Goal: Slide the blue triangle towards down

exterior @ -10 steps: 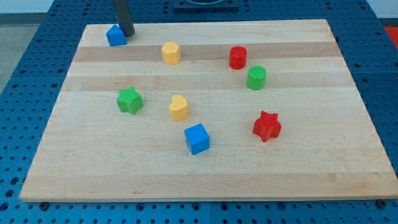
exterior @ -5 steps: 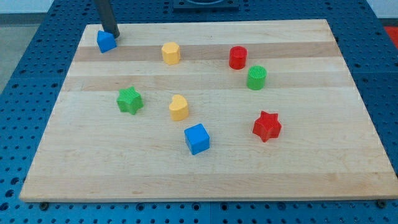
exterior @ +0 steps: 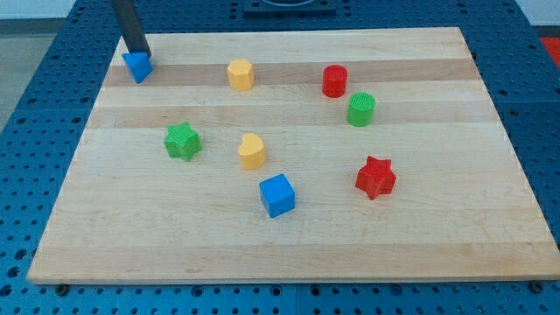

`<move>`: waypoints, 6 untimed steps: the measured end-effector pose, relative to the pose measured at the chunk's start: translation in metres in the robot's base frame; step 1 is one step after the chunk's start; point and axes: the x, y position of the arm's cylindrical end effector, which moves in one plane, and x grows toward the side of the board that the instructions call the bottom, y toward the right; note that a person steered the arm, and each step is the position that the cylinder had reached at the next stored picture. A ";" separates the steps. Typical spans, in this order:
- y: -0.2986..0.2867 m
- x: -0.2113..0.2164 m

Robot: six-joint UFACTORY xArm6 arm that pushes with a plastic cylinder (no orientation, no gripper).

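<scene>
The blue triangle (exterior: 137, 66) lies near the top left corner of the wooden board (exterior: 289, 245). My tip (exterior: 137, 52) stands just above the triangle in the view and touches its upper edge. The dark rod rises from there out of the view's top.
On the board lie a yellow block (exterior: 241, 74), a red cylinder (exterior: 334, 80), a green cylinder (exterior: 360, 109), a green star (exterior: 182, 140), a yellow heart (exterior: 251, 151), a blue cube (exterior: 277, 195) and a red star (exterior: 375, 177). The board's left edge is close to the triangle.
My tip has moved to the view's left along the board's top edge. The blue triangle has slid left and slightly down with it and turned.
</scene>
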 end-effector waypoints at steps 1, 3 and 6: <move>-0.004 0.004; -0.001 0.036; 0.001 0.087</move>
